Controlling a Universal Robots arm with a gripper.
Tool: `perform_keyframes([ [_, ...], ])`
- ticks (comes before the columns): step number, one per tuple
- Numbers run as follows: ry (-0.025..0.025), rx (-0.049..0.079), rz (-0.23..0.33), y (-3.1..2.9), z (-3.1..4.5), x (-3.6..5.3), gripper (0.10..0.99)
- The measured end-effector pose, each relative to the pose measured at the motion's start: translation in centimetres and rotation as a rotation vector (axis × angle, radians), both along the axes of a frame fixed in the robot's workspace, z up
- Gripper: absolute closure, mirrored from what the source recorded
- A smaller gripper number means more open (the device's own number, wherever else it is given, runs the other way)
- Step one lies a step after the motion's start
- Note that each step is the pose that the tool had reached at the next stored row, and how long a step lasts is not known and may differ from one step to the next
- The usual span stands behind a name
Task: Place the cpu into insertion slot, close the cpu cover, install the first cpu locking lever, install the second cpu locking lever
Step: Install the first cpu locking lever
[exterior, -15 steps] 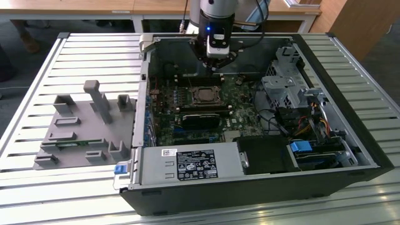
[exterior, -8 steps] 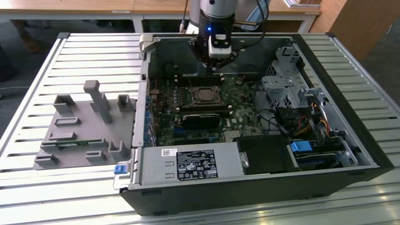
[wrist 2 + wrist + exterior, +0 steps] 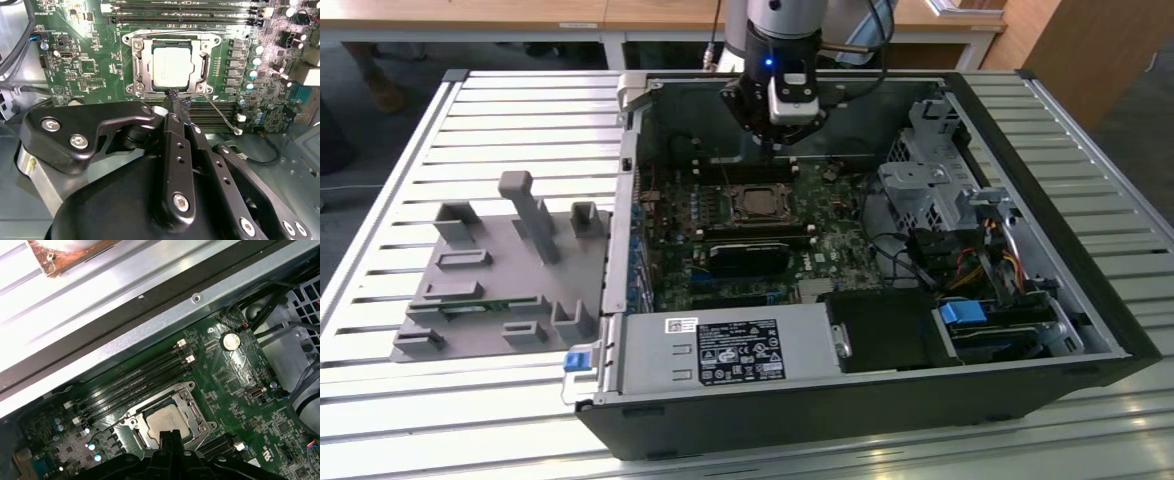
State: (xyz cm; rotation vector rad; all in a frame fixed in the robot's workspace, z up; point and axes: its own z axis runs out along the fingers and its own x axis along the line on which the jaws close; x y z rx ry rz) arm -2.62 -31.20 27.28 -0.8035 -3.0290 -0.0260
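Gripper [image 3: 176, 101] hangs beside one cpu [image 3: 172, 66] seated in one insertion slot [image 3: 131, 89].

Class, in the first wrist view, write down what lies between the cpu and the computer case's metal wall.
Long black memory slots on the green motherboard lie between the cpu and the case's metal wall, as the first wrist view shows.

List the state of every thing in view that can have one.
cpu: seated in the insertion slot.
cpu cover: down over the cpu.
locking lever: unlatched, swung out beside the slot.
end effector: shut, empty, tips by the slot's edge.
computer case: lying open.
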Motion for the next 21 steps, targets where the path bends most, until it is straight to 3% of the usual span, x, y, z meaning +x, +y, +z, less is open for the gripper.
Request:
perform_keyframes([
  [21,0.0,0.0,0.135,-0.03,0.0,0.0,0.969],
])
